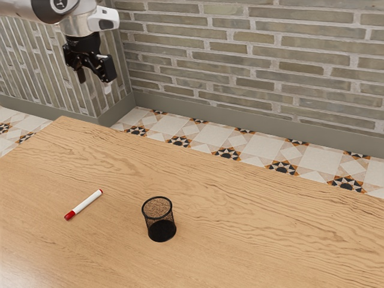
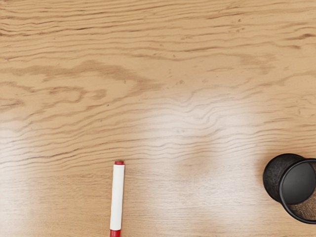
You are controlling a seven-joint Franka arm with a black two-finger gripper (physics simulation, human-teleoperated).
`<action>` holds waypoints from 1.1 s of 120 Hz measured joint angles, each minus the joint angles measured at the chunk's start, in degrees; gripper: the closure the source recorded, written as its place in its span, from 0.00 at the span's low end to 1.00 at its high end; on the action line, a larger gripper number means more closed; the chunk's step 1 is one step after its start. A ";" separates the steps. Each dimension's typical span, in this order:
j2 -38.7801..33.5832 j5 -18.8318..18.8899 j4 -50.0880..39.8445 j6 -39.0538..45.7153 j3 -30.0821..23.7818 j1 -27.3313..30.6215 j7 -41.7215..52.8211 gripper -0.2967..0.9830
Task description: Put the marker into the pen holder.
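Note:
High in the exterior view's upper left, my gripper point(image 1: 95, 82) hangs well above the tabletop, its two fingers apart and nothing between them. The white marker with red ends point(image 1: 84, 204) lies flat on the table, touching neither the gripper nor the holder. The black mesh pen holder point(image 1: 159, 219) stands upright toward the exterior view's right of the marker, with nothing visible inside. In the wrist view, the marker point(image 2: 117, 197) lies near the lower edge and the holder point(image 2: 277, 178) is partly cut off at the side.
The wooden table point(image 1: 240, 234) spans the lower part of the exterior view. Beyond its far edge are a patterned tile floor point(image 1: 252, 144) and a brick wall point(image 1: 252, 60).

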 joint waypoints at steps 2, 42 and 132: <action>0.02 -0.01 0.00 0.00 0.00 0.01 0.01 0.23; 0.33 -0.10 0.03 -0.46 -0.45 0.56 -0.03 0.23; 3.08 -0.62 -49.92 46.81 0.09 11.49 -0.28 0.23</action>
